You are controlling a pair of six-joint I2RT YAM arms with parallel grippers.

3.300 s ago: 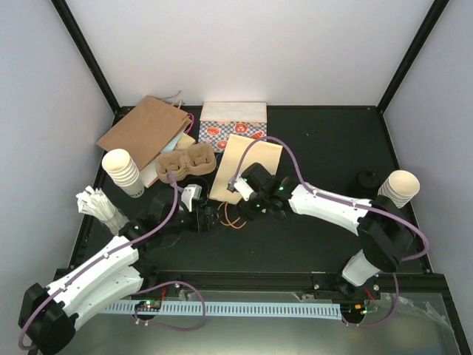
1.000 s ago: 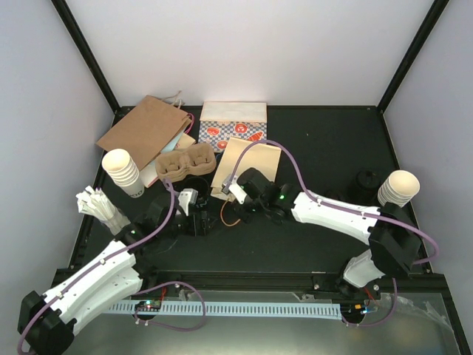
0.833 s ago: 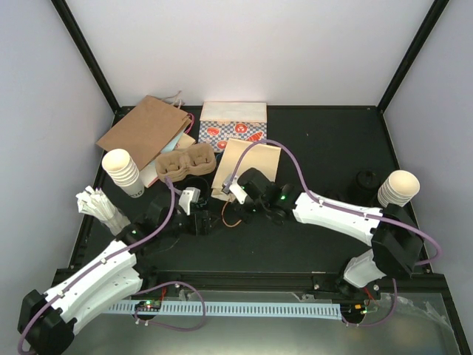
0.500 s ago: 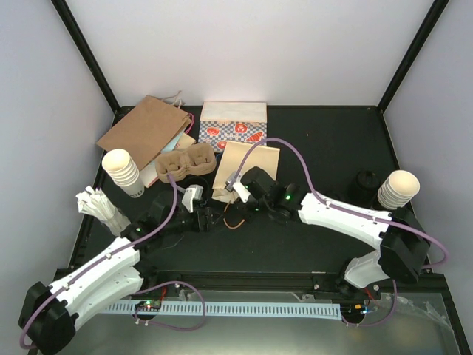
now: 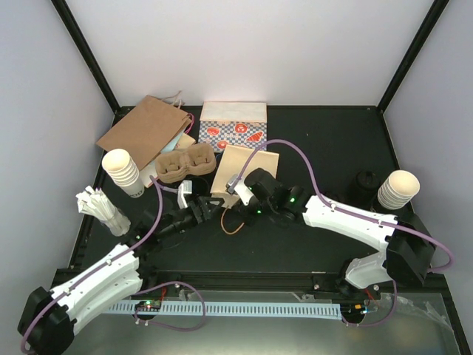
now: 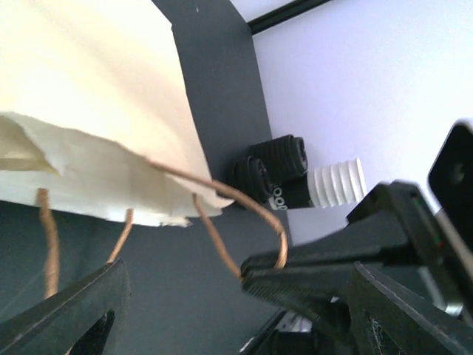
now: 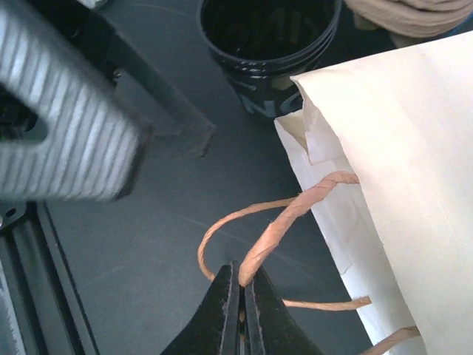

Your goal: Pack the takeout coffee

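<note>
Right gripper [image 7: 240, 285] is clamping shut on the twine handle [image 7: 295, 211] of the cream paper bag [image 7: 399, 148], which is lying on the bench [image 7: 148, 244] mid-frame in the top view. Left gripper [image 6: 183, 277] is hovering with its jaws apart at the bag's mouth, gripping nothing. Takeout coffee [image 5: 364, 182] is sitting just left of the bag in the top view, in front of the cup carrier.
</note>
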